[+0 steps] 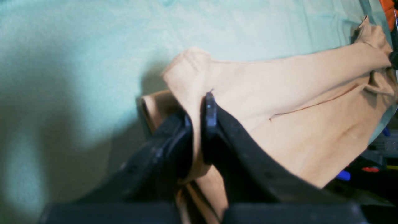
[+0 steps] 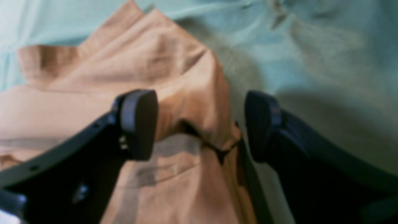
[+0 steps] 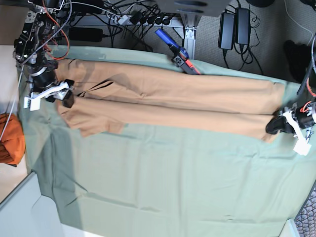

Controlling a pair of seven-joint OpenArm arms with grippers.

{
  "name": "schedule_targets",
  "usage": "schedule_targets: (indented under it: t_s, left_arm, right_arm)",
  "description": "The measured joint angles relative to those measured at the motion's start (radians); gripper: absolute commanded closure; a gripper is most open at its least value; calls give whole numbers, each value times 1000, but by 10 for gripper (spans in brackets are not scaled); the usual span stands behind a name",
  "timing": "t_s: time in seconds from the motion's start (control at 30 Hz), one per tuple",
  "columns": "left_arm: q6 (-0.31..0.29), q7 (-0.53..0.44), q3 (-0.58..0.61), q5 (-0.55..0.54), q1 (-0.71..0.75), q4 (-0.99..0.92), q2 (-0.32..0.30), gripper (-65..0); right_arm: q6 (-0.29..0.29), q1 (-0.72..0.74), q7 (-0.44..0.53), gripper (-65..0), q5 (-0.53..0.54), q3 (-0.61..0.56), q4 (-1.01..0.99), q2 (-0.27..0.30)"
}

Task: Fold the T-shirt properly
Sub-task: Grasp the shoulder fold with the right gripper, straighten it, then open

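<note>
The T-shirt [image 3: 168,101] lies stretched into a long band across the far half of the pale green sheet [image 3: 163,177] that covers the tabletop. It is folded lengthwise, with a seam line running along its middle and a short flap of cloth sticking out from its near edge toward the base view's left end. Dark folds, likely the neck opening, show near that same end.

The left hand [image 1: 199,124] is at the base view's right end of the band, clenched on a corner of the fabric; in its wrist view the two black fingers [image 1: 211,112] press together with tan cloth pinched between them, and the rest of the T-shirt [image 1: 279,102] drapes away toward the upper right.

The right hand [image 2: 199,124] is at the opposite end of the band, released: its jaws stand wide apart, one pad over the cloth and the other over the sheet, with a raised bunch of the T-shirt [image 2: 174,71] between them but touched by neither. That wrist view is blurred, so finer detail of the fold is unclear.

Beyond the sheet's left edge in the base view sits a brighter orange cloth bundle [image 3: 10,138]. Cables and power bricks [image 3: 232,22] lie on the floor past the far edge, and a blue and red tool [image 3: 175,49] rests at the far rim of the sheet.
</note>
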Motion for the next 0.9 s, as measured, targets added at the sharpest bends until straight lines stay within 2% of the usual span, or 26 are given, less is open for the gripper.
schedule_targets:
  t_s: [0.17, 0.3, 0.63, 0.77, 0.9]
  left_arm:
    - [0, 0, 0, 2, 0, 0, 0, 0]
    - [0, 0, 0, 1, 0, 0, 0, 0]
    - [0, 0, 0, 1, 11, 0, -1, 0]
    - [0, 0, 0, 0, 11, 0, 0, 0]
    - [0, 0, 0, 1, 11, 0, 0, 0]
  right_arm:
    - [0, 13, 7, -436, 31, 80, 90, 3]
    - [0, 72, 14, -436, 30, 68, 82, 8]
    - [0, 369, 60, -436, -129, -254, -235, 9]
    - [0, 386, 49, -434, -149, -337, -316, 8]
    - [0, 360, 30, -434, -141, -349, -291, 9]
